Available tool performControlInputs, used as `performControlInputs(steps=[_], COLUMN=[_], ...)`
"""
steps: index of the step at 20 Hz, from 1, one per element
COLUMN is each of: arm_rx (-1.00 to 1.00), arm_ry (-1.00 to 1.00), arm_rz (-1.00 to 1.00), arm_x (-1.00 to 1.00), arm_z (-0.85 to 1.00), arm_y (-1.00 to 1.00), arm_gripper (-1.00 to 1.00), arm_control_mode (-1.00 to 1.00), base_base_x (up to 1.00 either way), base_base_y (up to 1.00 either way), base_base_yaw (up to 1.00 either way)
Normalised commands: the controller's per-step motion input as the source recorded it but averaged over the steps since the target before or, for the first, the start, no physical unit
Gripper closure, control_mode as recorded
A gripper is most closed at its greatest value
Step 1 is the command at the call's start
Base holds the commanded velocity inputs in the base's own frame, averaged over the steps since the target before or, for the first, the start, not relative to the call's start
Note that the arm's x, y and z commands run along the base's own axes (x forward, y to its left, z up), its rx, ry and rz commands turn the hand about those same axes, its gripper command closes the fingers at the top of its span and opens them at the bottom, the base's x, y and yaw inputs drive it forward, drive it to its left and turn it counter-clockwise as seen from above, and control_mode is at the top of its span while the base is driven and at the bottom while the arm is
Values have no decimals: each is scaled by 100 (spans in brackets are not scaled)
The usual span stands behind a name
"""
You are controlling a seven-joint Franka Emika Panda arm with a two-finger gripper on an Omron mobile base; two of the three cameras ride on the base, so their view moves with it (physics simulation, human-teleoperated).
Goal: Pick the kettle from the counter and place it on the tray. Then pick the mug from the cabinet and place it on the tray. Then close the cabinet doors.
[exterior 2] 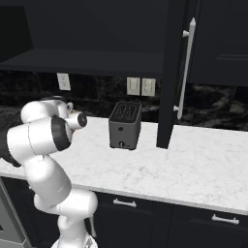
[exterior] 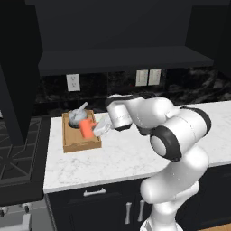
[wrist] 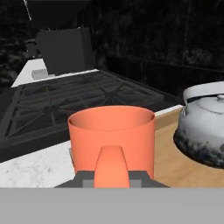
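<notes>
So the arm is folded over hard to its left, elbow bulging out over the counter [exterior: 135, 153], forearm running low and nearly level with the gripper [exterior: 97, 129] stretched out sideways over the tray [exterior: 76, 145]. The jaws are pinched all the way in on the mug [exterior: 86, 128], which sits upright right in front of them, handle turned back toward the hand; in the hand view the mug [wrist: 112, 141] shows its open mouth and its handle sits dead center between the finger tips. Just past the mug, on the far side from the jaws, is the kettle [exterior: 77, 118], already in the tray's back end; whether the two touch I can't tell. The near part of the tray is bare wood. Beyond the tray edge is the dark stovetop [wrist: 65, 100]. Away on the arm's other side are a toaster [exterior 2: 125, 125] and an open cabinet door [exterior 2: 172, 72] hanging over the marble.
</notes>
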Motion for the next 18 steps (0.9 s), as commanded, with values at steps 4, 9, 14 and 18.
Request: performControlInputs(steps=[4, 9, 14, 18], arm_rx=[0, 0, 0, 0], arm_ry=[-2, -7, -8, -6], arm_rz=[5, 5, 5, 5], arm_x=[32, 19, 18, 15], arm_z=[-43, -32, -21, -27], arm_y=[20, 16, 13, 13], arm_gripper=[100, 100, 100, 100], arm_control_mode=[-100, -100, -100, -100], base_base_x=[0, 0, 0, 0], base_base_y=[0, 0, 0, 0], base_base_yaw=[0, 0, 0, 0])
